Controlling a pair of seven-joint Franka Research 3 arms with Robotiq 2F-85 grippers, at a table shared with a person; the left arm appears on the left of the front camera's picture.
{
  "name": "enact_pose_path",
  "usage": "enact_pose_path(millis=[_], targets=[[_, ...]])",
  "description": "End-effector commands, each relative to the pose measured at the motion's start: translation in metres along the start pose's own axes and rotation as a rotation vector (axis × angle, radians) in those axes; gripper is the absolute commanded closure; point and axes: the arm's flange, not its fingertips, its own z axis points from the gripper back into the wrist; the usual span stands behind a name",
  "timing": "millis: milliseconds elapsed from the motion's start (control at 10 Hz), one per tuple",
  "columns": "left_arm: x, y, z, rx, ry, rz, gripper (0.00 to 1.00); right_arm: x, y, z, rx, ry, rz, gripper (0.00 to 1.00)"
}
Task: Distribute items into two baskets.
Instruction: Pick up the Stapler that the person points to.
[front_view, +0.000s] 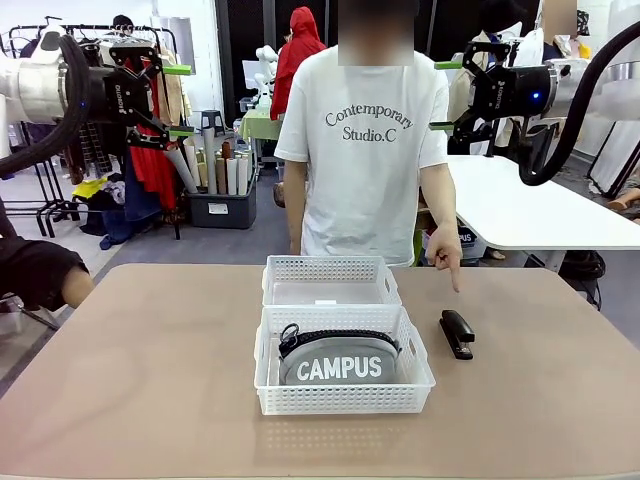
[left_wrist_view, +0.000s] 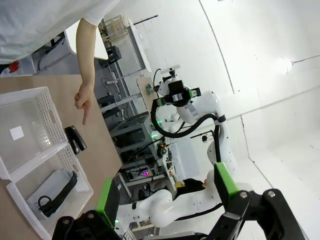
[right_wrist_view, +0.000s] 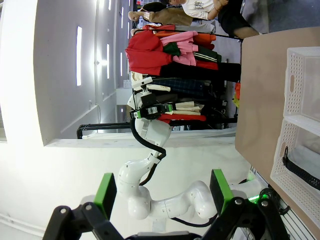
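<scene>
The black stapler is laid on the tabletop just right of the near basket, pointing away, far below the nearer right tool, which is held spread.

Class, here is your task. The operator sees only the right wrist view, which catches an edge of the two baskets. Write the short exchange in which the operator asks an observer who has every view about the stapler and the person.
Operator: Where is the stapler?
Observer: The black stapler lies on the table, just outside the near basket, on the robot's right.
Operator: Is the person doing anything?
Observer: Yes. The person's hand points one finger down at the stapler; the fingertip looks clear of it.
</scene>
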Motion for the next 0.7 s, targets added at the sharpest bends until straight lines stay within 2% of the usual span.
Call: enact_pose_path(millis=[0,600], targets=[[-0.0003,-0.0014,0.0004,-0.001,-0.001,0.002,0.00,-0.0003,0.0016,0.0000,0.001,-0.003,0.002,0.00],[-0.0003,-0.0014,0.0004,-0.001,-0.001,0.002,0.00,-0.0003,0.0016,0.0000,0.001,-0.003,0.002,0.00]])
